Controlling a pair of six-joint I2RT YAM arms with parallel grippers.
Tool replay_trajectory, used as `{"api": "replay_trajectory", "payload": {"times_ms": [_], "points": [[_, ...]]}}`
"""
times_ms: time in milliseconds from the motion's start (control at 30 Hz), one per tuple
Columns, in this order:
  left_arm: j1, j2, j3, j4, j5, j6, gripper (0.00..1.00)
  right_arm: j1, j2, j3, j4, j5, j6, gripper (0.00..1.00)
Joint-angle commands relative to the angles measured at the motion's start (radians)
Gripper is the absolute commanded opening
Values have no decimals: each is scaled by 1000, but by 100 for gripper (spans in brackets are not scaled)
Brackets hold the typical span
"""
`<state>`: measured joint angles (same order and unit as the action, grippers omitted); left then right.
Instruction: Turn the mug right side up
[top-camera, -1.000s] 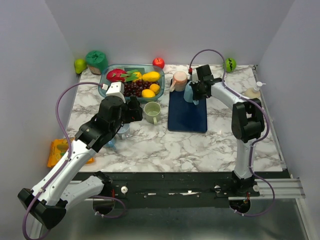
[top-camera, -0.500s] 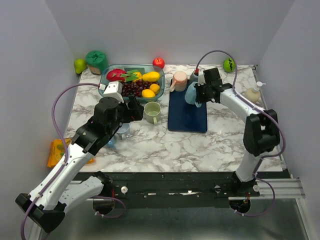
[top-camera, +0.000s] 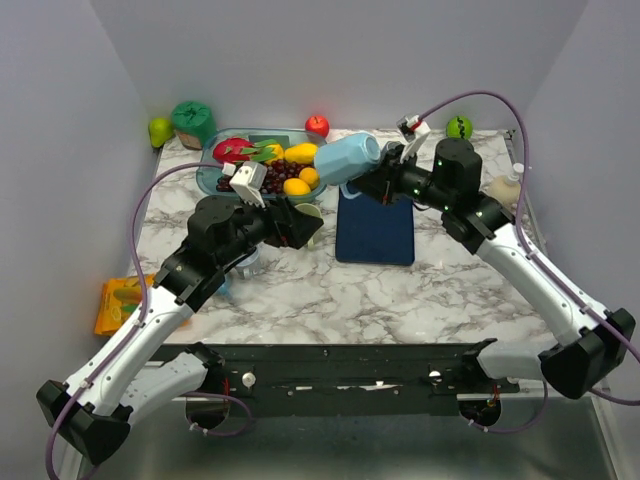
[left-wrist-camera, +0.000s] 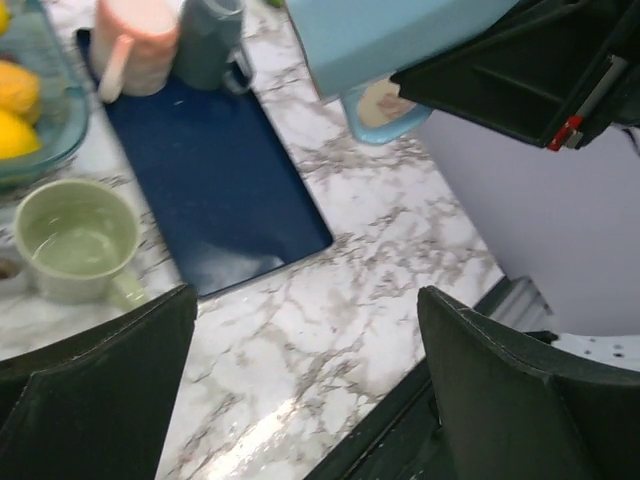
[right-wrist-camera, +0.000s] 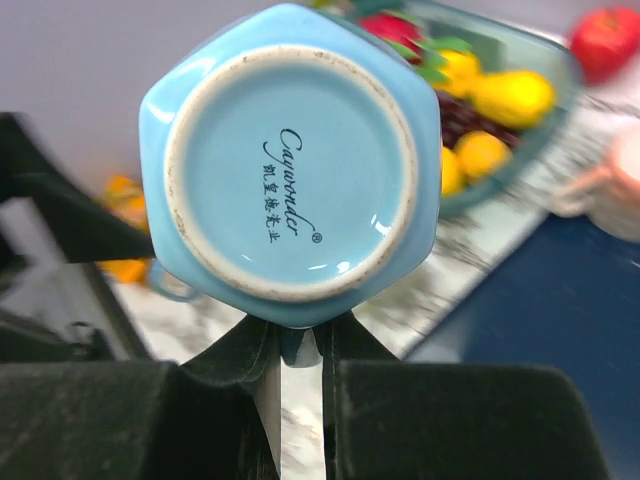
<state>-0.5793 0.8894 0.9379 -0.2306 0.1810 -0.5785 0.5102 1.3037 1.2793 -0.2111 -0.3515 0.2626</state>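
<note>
Mug (top-camera: 347, 158): light blue glaze, faceted sides; base (right-wrist-camera: 290, 165) has a pale unglazed foot ring and a printed maker's mark. Lifted clear of the table (top-camera: 400, 290), lying about horizontal, base facing the right wrist camera. Handle (left-wrist-camera: 385, 110) hangs on its underside. Held in right gripper (right-wrist-camera: 298, 340)

White shells and black joints make up the left arm (top-camera: 150, 325) and right arm (top-camera: 522, 265); each trails a purple cable (top-camera: 134, 215). The left gripper (left-wrist-camera: 305, 295) has broad black fingers (left-wrist-camera: 90, 400), perhaps plastic.
</note>
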Motion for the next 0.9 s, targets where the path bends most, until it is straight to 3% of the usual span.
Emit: {"api": "replay_trajectory", "payload": {"times_ms": [0, 233, 467, 700, 867], "points": [[-2, -4, -2, 224, 172, -46, 99, 68, -96, -21, 303, -104, 200, 1], [-2, -23, -4, 471, 221, -167, 99, 143, -133, -8, 489, -139, 354, 1], [-2, -21, 38, 568, 219, -213, 99, 186, -126, 29, 601, -156, 471, 1], [-1, 25, 102, 550, 235, -227, 70, 195, -121, 52, 650, -199, 517, 1], [-1, 32, 110, 590, 221, -250, 60, 200, -113, 45, 697, -237, 543, 1]]}}
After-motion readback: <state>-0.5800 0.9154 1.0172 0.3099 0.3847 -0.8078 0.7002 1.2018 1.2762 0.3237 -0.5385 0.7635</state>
